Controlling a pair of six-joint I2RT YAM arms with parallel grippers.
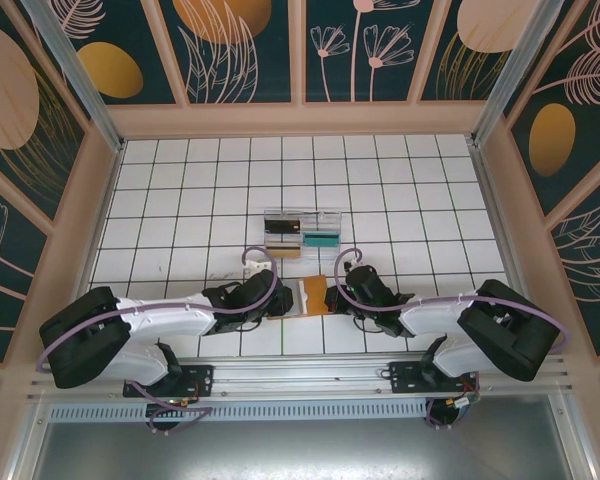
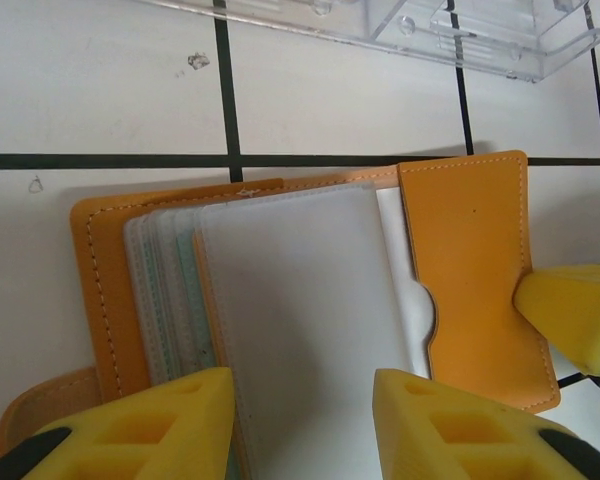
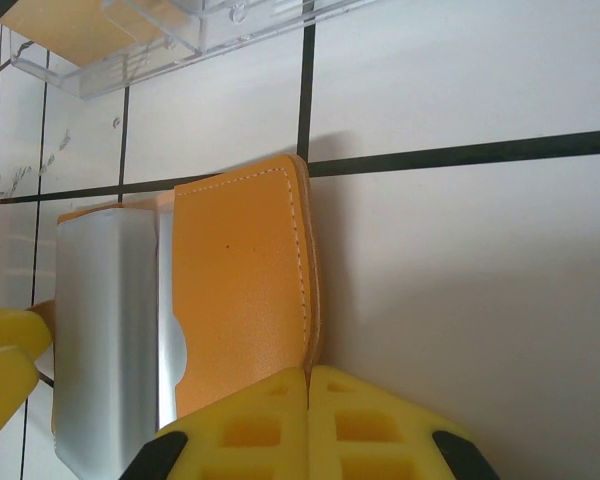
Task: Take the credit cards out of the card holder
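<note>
Just on the near side of the clear tray, your card holder lies open on the white tiles. Its orange leather is spread flat and its pale pocket panels are fanned face up. By my reading you are at the step of freeing a first card: no card lies loose beside the holder, and a white card sits in the orange side pocket, its edge bare at the thumb notch. Your right gripper has its pads pressed together at the orange flap's outer edge. That edge runs straight into the seam between them, so it looks to be pinching the flap to steady it. Your left gripper stands part open, one pad to each side of the top panel, with nothing lifted between them. Whether the pads touch the panel I cannot tell. The next move likely calls for you to hold the flap pinned, bring the left pads onto a card's exposed edge, and draw it out along the pocket's line rather than upward, or the whole holder may drag. The tray's compartments hold flat pieces, a tan piece, a teal piece and dark ones behind them, too small to say whether they are cards.
</note>
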